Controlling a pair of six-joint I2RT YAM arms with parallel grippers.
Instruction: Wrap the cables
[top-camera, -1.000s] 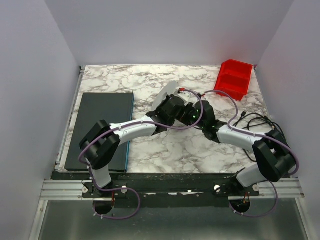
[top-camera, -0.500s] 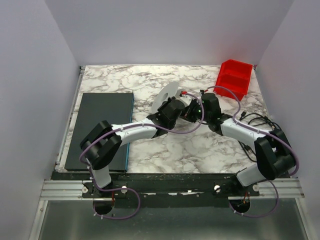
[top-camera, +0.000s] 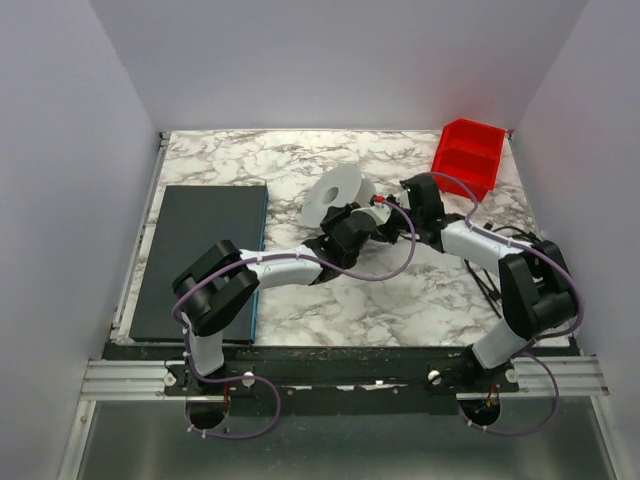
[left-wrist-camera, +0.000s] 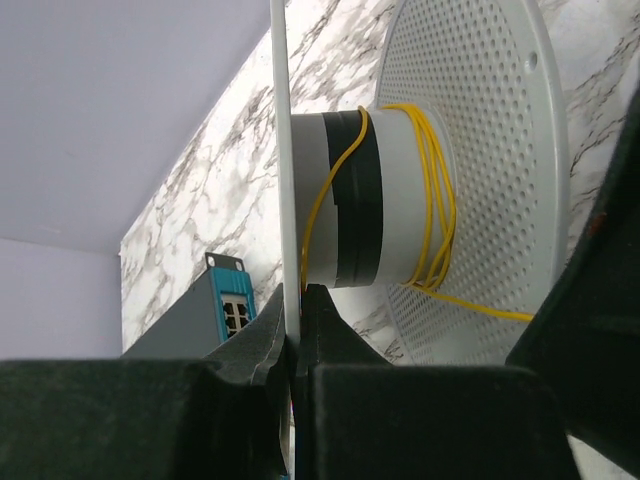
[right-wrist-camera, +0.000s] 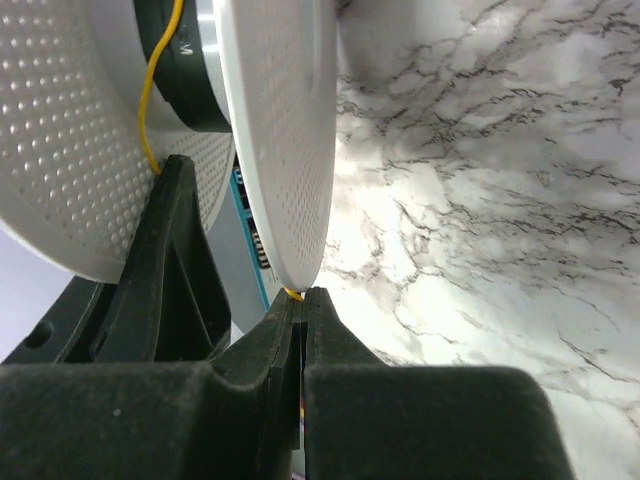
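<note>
A white spool (top-camera: 335, 193) with perforated flanges stands tilted at the table's middle. Thin yellow cable (left-wrist-camera: 435, 190) is wound in several turns round its grey hub (left-wrist-camera: 400, 200), which has a black tape band. My left gripper (left-wrist-camera: 297, 295) is shut on the edge of the near flange (left-wrist-camera: 279, 150); from above it (top-camera: 355, 222) sits just in front of the spool. My right gripper (right-wrist-camera: 300, 297) is shut on a short bit of the yellow cable (right-wrist-camera: 293, 294) right under the rim of a flange (right-wrist-camera: 280, 130). From above, the right gripper (top-camera: 385, 205) is at the spool's right side.
A red bin (top-camera: 467, 158) sits at the back right corner. A dark flat network switch (top-camera: 205, 255) with a blue edge lies on the left. Thicker black cords (top-camera: 505, 240) lie by the right arm. Purple hoses loop over both arms.
The right gripper has turned a little and moved slightly, staying at the spool's right side. The left arm and spool shifted slightly; both grippers stayed shut.
</note>
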